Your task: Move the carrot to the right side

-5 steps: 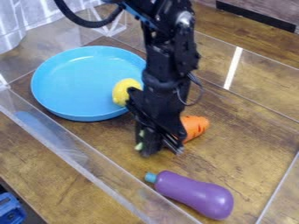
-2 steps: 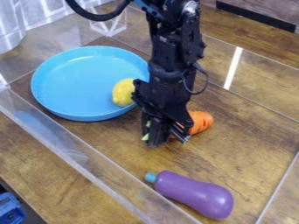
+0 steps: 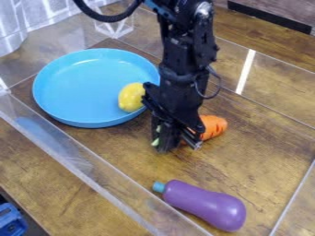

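The carrot [image 3: 213, 128] lies on the wooden table just right of the blue plate [image 3: 74, 88]. Its orange body shows, sticking out to the right of the arm. Its leafy top is partly hidden behind the fingers. My gripper [image 3: 170, 141] points straight down at the carrot's left end, fingers together and shut on that end. Whether the carrot is clear of the table I cannot tell.
A yellow lemon [image 3: 132, 97] sits on the plate's right rim, close to the arm. A purple eggplant [image 3: 204, 204] lies at the front right. Clear plastic walls [image 3: 55, 138] fence the table in front and at the left.
The gripper and the carrot have crept together slightly to the right and away from the camera, uncovering more of the lemon. The fingers stayed shut.
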`<action>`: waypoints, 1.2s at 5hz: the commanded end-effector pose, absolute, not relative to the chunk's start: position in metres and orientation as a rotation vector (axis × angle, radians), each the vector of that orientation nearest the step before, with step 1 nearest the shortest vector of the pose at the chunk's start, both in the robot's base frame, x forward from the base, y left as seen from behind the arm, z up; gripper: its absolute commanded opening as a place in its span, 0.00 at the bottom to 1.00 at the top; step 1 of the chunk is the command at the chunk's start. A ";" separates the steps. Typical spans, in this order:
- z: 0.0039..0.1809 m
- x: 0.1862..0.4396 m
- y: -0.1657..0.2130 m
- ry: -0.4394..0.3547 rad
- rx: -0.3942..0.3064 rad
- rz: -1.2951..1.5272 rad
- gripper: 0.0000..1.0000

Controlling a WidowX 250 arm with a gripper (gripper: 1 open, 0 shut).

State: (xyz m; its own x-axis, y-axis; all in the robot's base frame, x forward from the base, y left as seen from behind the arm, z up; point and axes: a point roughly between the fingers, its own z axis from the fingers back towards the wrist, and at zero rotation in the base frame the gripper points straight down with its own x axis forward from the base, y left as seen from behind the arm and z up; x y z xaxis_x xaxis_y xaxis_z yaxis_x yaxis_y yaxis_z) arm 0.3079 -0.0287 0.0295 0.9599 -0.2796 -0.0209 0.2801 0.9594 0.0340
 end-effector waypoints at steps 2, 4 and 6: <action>0.068 0.317 -0.040 -0.090 0.053 -0.287 0.00; 0.079 0.307 -0.052 -0.120 0.062 -0.252 0.00; 0.083 0.327 -0.083 -0.130 0.053 -0.321 0.00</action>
State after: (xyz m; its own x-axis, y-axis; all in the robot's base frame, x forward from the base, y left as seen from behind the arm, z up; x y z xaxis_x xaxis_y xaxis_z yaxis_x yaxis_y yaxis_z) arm 0.3178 -0.0768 0.0662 0.9503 -0.3057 0.0583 0.3018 0.9510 0.0670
